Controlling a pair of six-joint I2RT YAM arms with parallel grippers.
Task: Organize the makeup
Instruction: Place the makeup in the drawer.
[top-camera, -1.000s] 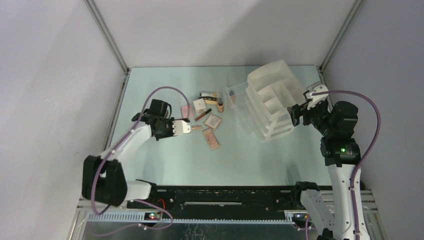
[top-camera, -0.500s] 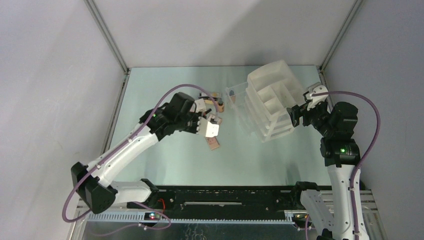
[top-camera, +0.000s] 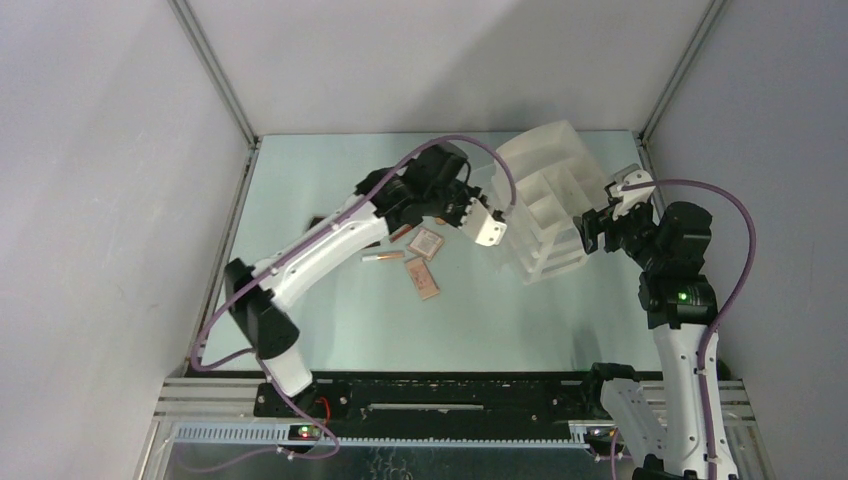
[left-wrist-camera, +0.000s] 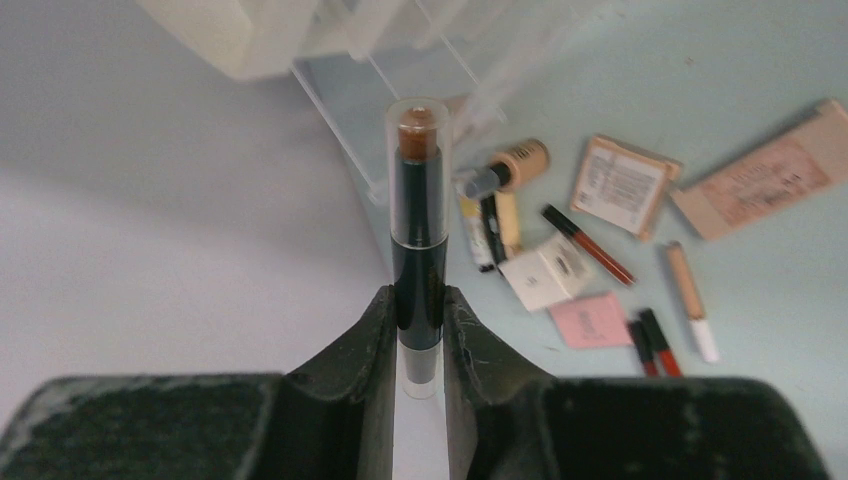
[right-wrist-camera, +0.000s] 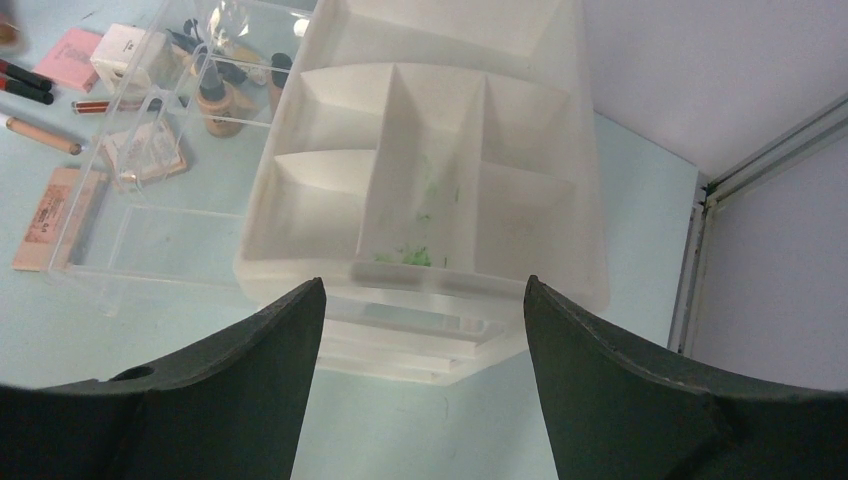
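My left gripper is shut on a black makeup stick with a clear cap and brown tip, held in the air just left of the white drawer organizer. The rest of the makeup lies on the table left of the organizer: a beige bottle, a square palette, a long pink palette, a small white box, a pink square, red and black pencils and a beige tube. My right gripper is open and empty at the organizer's right side.
The organizer's top compartments are open, and its clear front section faces the makeup pile. Enclosure walls and frame posts stand close behind and to the right of the organizer.
My left arm has swung from the left of the makeup pile across it to the organizer's left side, carrying the stick. The right arm has not moved.
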